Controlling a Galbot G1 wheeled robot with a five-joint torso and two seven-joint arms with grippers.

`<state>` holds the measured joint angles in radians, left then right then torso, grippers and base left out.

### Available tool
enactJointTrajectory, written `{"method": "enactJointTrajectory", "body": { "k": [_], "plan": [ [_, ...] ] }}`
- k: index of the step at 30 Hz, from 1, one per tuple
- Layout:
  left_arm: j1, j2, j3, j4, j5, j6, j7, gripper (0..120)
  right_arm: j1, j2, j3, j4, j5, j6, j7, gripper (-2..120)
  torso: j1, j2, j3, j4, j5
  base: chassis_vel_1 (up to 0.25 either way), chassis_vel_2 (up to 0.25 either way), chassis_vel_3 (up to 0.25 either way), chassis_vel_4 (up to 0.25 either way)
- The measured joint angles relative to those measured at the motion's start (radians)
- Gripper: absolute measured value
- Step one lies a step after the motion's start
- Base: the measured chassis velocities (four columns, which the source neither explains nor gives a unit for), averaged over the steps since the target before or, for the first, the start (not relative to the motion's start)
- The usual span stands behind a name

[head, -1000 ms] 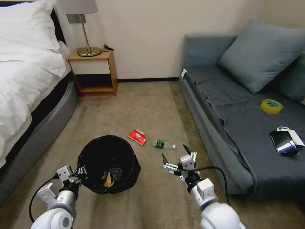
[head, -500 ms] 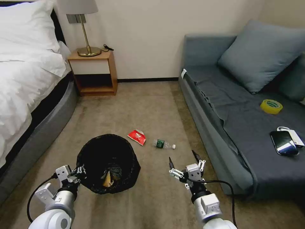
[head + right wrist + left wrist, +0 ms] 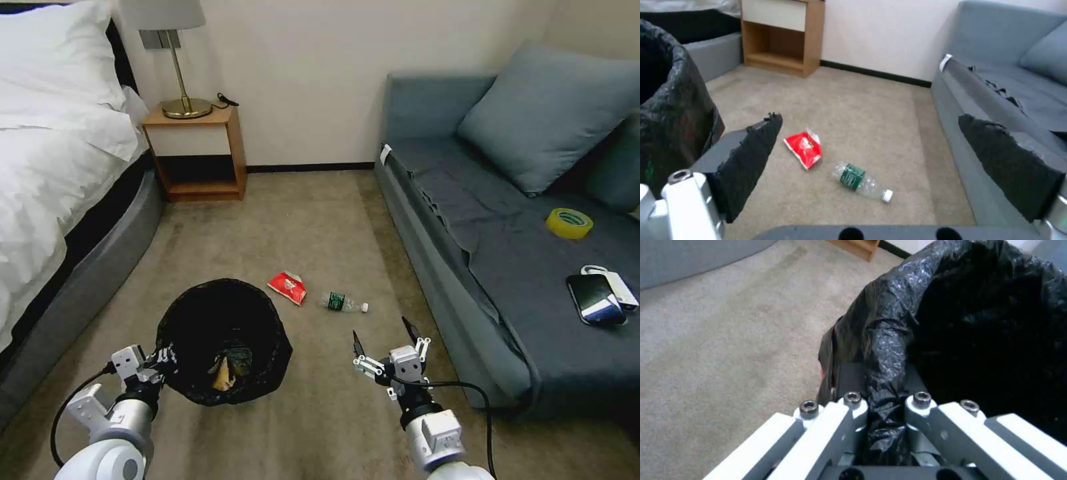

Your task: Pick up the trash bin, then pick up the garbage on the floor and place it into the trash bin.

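Bin [image 3: 223,340] sitting at my 11 o'clock, left gripper [image 3: 882,406] clamping its bagged rim. Right gripper [image 3: 388,347] hovering spread, bottle [image 3: 343,303] at its 12, packet [image 3: 288,287] at 11. I'm advising: move forward and down, pinch bottle mid-body.

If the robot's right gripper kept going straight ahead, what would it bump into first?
Probably the far wall: the clear plastic bottle lies on the carpet below the open right gripper fingers' line of travel. The red snack packet sits slightly aside. Depth is uncertain.

Bedroom (bed [image 3: 47,153], lamp [image 3: 175,53], sofa [image 3: 507,220])
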<state>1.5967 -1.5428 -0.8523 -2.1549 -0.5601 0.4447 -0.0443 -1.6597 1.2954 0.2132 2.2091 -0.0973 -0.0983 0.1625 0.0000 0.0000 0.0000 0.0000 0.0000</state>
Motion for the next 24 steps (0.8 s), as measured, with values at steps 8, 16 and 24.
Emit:
{"method": "enactJointTrajectory", "body": {
  "k": [8, 16, 24],
  "plan": [
    [-0.002, -0.002, -0.004, 0.003, 0.0, -0.002, 0.0, 4, 0.006, -0.012, 0.0, -0.006, 0.009, 0.002, -0.011, 100, 0.0, 0.0, 0.0, 0.0, 0.0, 0.0, 0.0, 0.0, 0.0],
    [-0.002, -0.003, -0.011, 0.003, -0.005, -0.004, -0.001, 4, 0.007, -0.012, -0.007, -0.011, 0.002, 0.002, -0.018, 100, 0.0, 0.0, 0.0, 0.0, 0.0, -0.008, 0.005, 0.008, -0.006],
    [-0.001, -0.003, -0.013, 0.003, -0.008, -0.004, -0.002, 4, 0.004, -0.008, -0.013, -0.014, -0.015, 0.001, -0.022, 100, 0.0, 0.0, 0.0, 0.0, 0.0, -0.044, 0.048, 0.054, -0.051]
  ]
}}
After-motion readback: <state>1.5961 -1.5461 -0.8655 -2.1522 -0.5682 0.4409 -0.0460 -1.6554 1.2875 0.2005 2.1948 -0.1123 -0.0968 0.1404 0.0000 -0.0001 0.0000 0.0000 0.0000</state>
